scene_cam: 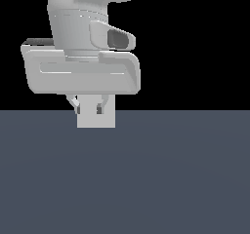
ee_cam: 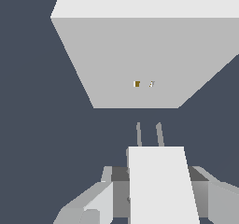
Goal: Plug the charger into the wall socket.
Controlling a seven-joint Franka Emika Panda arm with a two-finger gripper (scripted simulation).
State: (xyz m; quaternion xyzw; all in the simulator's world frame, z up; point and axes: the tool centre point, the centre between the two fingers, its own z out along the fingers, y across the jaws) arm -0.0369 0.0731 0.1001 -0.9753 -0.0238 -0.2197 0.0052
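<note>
The gripper [ee_cam: 156, 195] has its jaws clamped on the charger [ee_cam: 161, 185], whose two prongs [ee_cam: 149, 134] point at the wall socket [ee_cam: 140, 59] just beyond. Only the wrist view shows the prongs and the socket's dark-yellow dot [ee_cam: 137, 83]; the exterior view hides them.

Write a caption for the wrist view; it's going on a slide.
Gripper holds the charger, prongs aimed at the wall socket ahead.

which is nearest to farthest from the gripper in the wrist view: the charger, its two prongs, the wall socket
1. The charger: held between the fingers of the gripper.
2. The two prongs: sticking out of the charger's front end, in the gap before the panel.
3. The wall socket: ahead of the prongs, apart from them, its small dark-yellow dot facing the charger.
</note>
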